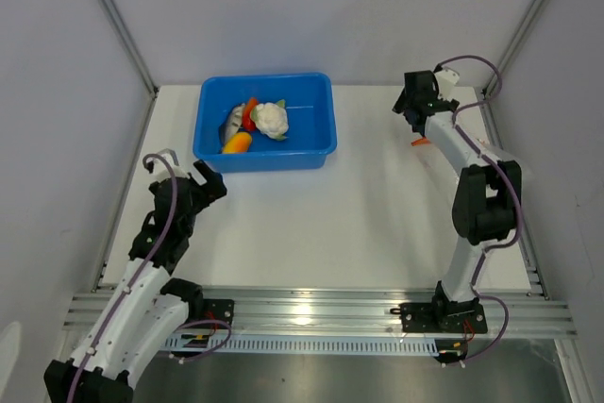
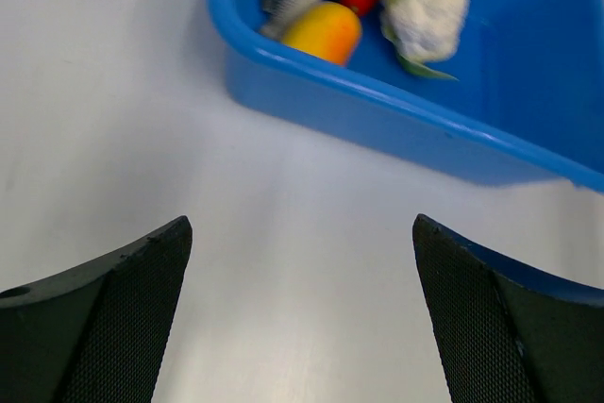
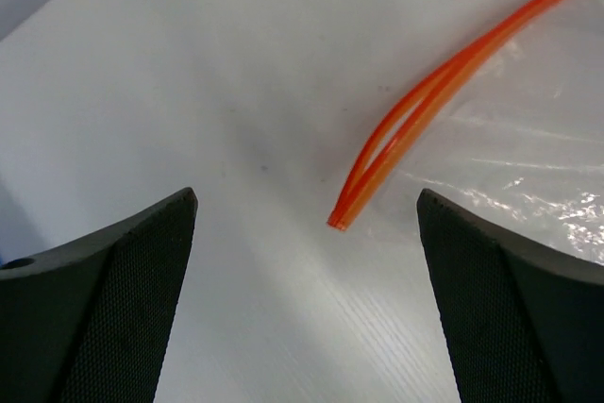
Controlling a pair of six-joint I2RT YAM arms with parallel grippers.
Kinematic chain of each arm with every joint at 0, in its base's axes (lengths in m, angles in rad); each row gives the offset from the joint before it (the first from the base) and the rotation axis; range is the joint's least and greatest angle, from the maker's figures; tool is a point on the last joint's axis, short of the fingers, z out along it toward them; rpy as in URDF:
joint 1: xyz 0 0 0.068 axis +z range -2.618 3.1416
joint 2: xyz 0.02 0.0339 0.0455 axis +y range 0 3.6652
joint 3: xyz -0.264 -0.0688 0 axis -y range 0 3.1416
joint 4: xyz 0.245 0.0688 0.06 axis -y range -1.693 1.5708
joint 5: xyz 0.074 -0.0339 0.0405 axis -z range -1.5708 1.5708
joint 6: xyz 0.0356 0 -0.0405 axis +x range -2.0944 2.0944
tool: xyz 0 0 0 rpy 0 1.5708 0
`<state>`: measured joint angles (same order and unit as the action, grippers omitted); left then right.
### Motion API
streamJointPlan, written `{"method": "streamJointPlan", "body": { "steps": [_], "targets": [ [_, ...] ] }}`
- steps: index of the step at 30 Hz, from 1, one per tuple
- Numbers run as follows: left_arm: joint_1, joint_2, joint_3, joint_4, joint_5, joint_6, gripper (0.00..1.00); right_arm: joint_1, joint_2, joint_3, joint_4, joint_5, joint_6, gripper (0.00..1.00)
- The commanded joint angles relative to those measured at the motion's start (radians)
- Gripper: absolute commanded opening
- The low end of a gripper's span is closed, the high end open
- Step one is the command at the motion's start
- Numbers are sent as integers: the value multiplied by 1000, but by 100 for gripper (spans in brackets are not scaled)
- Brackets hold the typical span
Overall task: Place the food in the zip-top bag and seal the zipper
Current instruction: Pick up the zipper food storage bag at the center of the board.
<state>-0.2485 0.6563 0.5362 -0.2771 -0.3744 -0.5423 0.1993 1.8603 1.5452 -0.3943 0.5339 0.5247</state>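
Jaws apart on left gripper and right gripper; pinching the zipper ahead of the right pair may shut the bag prematurely.

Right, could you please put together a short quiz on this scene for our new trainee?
1. True or false: the cauliflower lies inside the blue tub.
2. The zipper on the zip-top bag looks: A) sealed end to end; B) parted along part of its length; C) covered by food.
3. Fill in: the left hand and right hand both stand ____, holding nothing.
Key: 1 true; 2 B; 3 open.
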Motion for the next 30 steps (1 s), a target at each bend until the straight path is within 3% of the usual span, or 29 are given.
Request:
{"method": "streamJointPlan", "body": {
  "steps": [1,8,11,22,24,28,30],
  "targets": [
    [3,-56,73,-117,334,2,100,-52,109,215,-214,86,103,99],
    [3,-136,54,-123,379,-51,99,-73,299,491,-542,184,204,99],
    [5,-147,54,-167,293,-103,99,-87,385,616,-670,218,225,99],
    [8,-118,70,-158,428,-58,100,-149,508,664,-807,212,218,99],
    [8,-104,70,-160,437,-45,99,-155,520,662,-811,209,215,97],
    [8,-103,77,-151,457,-28,99,-155,527,638,-802,195,219,78],
    [8,-109,76,-151,460,-25,100,-156,525,629,-798,187,222,76]
  ]
}}
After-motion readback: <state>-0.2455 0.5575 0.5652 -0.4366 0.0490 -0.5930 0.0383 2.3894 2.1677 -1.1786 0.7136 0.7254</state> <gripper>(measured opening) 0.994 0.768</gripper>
